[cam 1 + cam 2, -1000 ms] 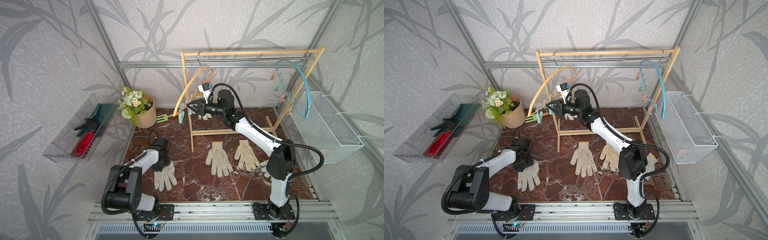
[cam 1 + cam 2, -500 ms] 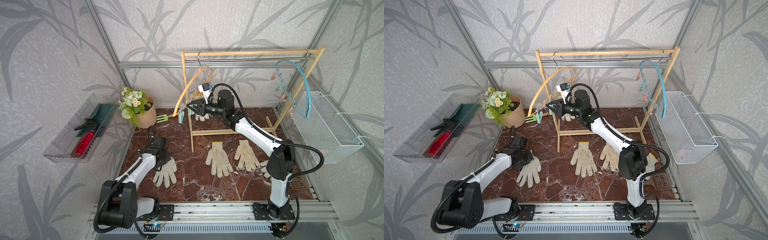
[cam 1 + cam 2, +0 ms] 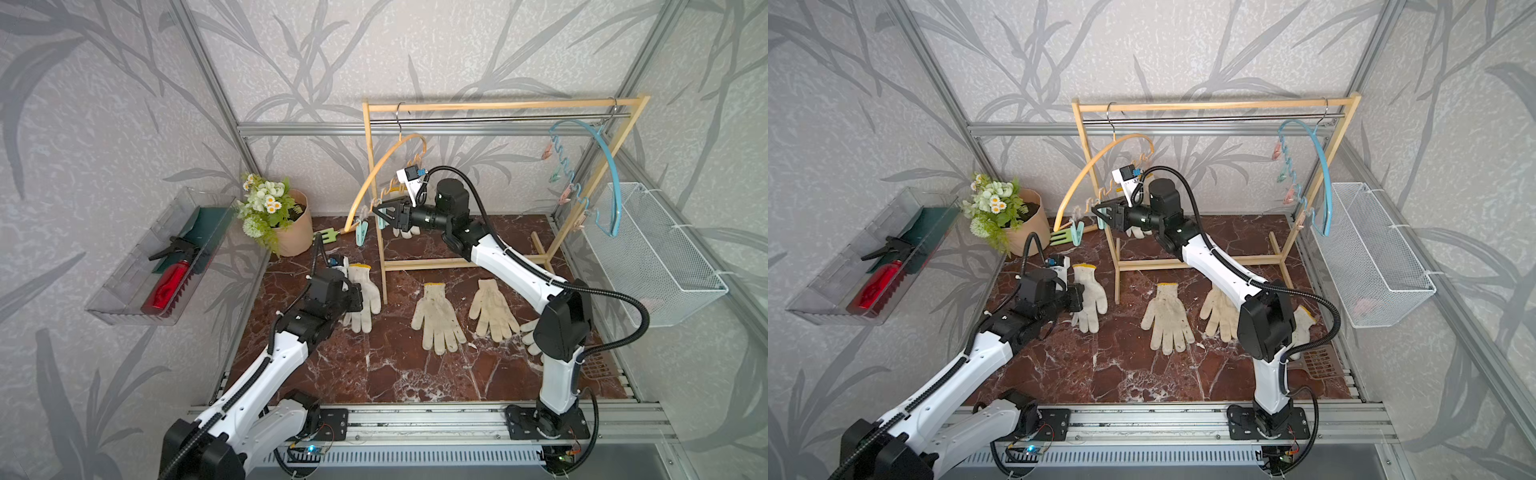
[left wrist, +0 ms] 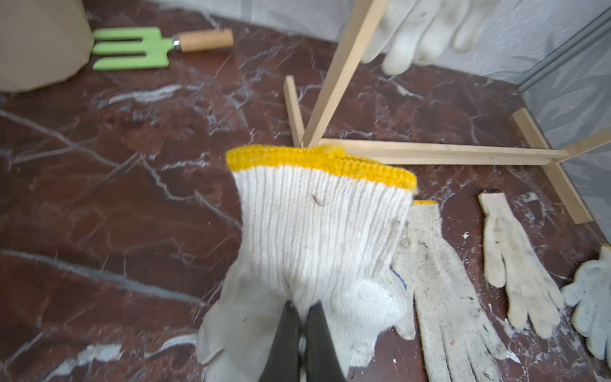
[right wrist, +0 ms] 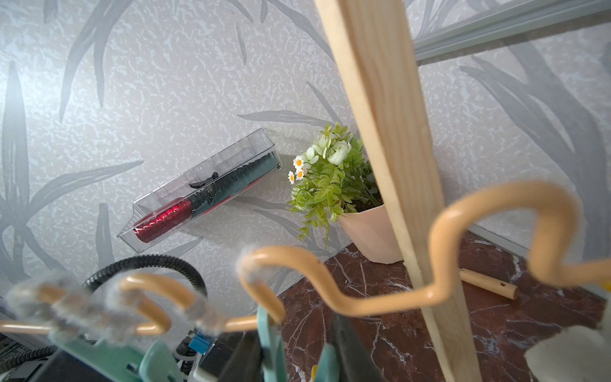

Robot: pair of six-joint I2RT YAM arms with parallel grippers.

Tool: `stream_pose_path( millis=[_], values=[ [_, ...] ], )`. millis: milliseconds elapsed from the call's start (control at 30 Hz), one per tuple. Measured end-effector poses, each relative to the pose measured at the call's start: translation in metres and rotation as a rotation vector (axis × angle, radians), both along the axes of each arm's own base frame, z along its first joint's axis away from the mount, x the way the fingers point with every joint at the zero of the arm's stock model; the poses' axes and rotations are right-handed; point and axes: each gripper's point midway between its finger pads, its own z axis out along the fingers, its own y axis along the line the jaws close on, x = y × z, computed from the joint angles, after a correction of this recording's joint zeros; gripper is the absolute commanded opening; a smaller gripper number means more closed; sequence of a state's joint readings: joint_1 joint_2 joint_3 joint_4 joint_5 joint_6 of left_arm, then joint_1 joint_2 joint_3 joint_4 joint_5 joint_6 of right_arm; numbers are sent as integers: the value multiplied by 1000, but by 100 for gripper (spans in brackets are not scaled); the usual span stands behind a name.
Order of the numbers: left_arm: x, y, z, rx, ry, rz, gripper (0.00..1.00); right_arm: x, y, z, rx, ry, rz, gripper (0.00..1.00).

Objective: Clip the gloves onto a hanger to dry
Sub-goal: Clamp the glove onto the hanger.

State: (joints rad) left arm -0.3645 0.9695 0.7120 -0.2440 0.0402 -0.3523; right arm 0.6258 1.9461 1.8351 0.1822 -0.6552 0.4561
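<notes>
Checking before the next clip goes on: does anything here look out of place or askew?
One off-white knitted glove lies crosswise to its neighbours, partly hidden by the right arm. A green garden fork with wooden handle lies loose beside the peach flower pot. Nothing looks spilled or broken.

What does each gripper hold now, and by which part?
The left gripper pinches an off-white knitted glove with yellow cuff at its wrist. The right gripper grips a teal plastic clip by its sides, on the orange wavy hanger.
</notes>
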Motion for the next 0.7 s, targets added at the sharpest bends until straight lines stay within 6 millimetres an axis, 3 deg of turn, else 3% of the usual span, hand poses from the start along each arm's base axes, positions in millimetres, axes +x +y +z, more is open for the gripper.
stream_pose_path(
  millis=[367, 700],
  values=[
    [14, -29, 75, -28, -229, -134, 0, -1, 0, -2, 0, 8, 0, 29],
    [23, -46, 82, -23, -228, -195, 0, -1, 0, -1, 2, 7, 0, 29]
  ],
)
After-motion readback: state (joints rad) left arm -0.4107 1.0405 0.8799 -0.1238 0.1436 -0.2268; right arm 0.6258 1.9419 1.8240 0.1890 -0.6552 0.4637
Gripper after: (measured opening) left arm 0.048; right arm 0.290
